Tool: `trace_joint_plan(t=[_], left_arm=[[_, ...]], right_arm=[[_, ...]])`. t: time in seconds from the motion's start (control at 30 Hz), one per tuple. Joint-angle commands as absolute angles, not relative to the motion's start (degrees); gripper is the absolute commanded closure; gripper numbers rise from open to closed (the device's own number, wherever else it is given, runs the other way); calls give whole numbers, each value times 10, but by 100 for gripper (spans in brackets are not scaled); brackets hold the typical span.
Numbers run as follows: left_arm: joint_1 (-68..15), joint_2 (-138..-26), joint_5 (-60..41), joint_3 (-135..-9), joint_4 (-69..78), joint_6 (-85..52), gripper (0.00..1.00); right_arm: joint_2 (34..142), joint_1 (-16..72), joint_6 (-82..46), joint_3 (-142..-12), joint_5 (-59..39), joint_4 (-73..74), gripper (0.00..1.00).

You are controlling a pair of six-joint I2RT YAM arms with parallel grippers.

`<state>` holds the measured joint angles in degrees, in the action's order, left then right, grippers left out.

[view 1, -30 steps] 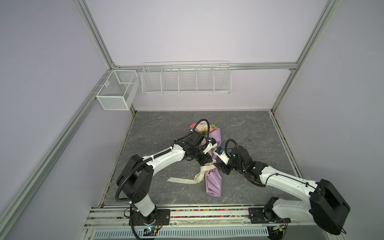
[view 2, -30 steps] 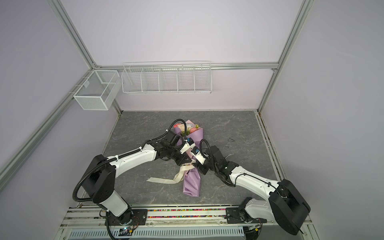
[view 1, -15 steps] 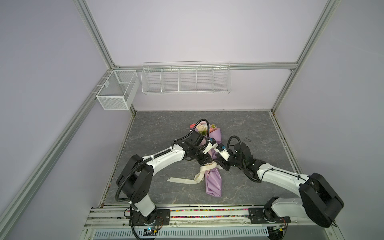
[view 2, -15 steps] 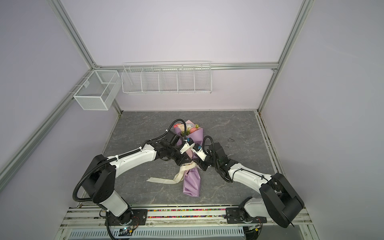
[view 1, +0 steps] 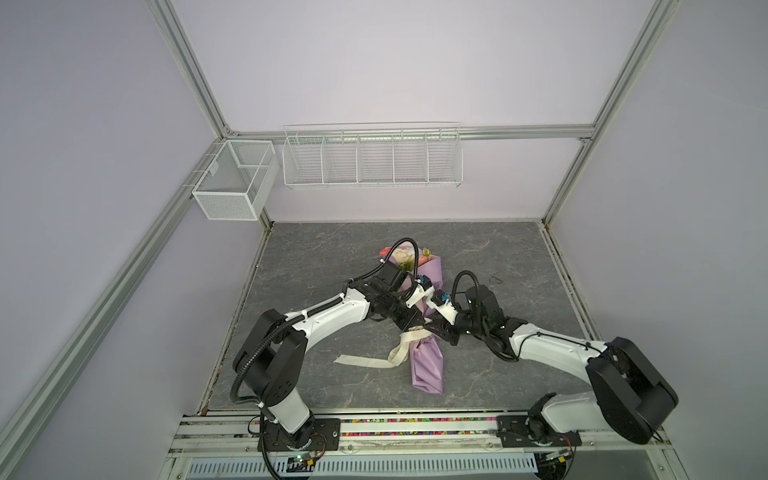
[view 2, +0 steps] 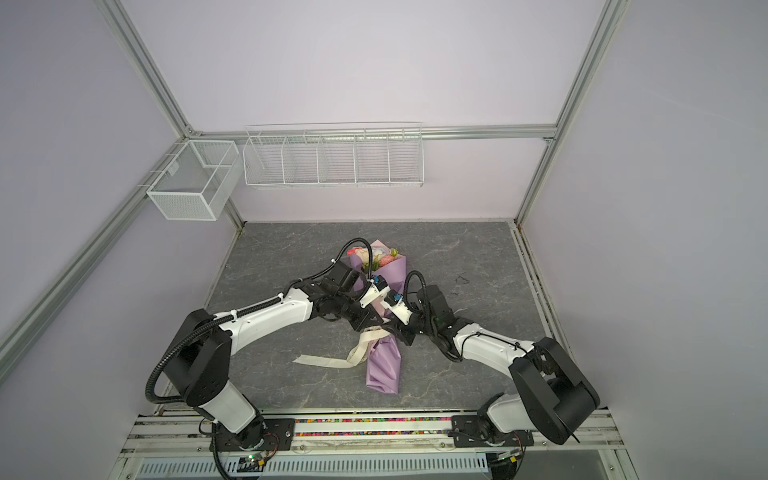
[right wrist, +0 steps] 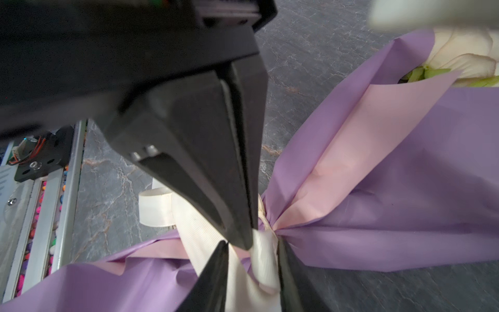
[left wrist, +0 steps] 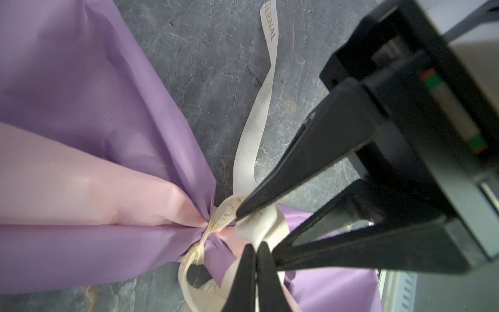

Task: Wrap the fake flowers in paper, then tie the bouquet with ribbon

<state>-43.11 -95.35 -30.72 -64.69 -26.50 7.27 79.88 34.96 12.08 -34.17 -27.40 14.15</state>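
Operator: Location of the bouquet of fake flowers [view 1: 401, 258]?

Technician: Lying flat near the middle of the grey table [view 1: 324, 266]; blooms toward the back wall; stems hidden inside the lilac-and-pink wrapping paper [view 1: 426, 365]; a cream ribbon [view 1: 365, 362] cinches the paper at the waist; one tail lies across the table on the left arm's side.

Operator: State of the left gripper [left wrist: 255, 250]?

Technician: Clenched; fingertips pressed together, tips touching the ribbon at the knot; whether a fold is caught between them cannot be told.

Operator: State of the right gripper [right wrist: 251, 241]?

Technician: Jaws part-way apart; one finger on each side of a ribbon loop at the knot, directly opposite the left gripper's tips; the loop fills the gap; a firm grasp cannot be confirmed.
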Motion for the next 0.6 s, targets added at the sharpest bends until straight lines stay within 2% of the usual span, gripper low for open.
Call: trace_joint_plan(t=[0.0,0.27,0.37,0.5,0.57], left_arm=[[-432,-944,-320,-647,-279,93,94],[-431,-935,-311,-641,-269,83,92],[-432,-928,-295,-634,-265,73,87],[-431,-894,-258,-603,-244,44,66],[-430,-865,-242,-577,-233,34,64]], right_arm=[[812,346,134,-363,-307,136,71],[821,346,132,-372,-309,121,92],[812,346,119,-370,-285,117,94],[795,346,93,-362,-253,114,94],[786,345,72,-360,-241,114,94]])
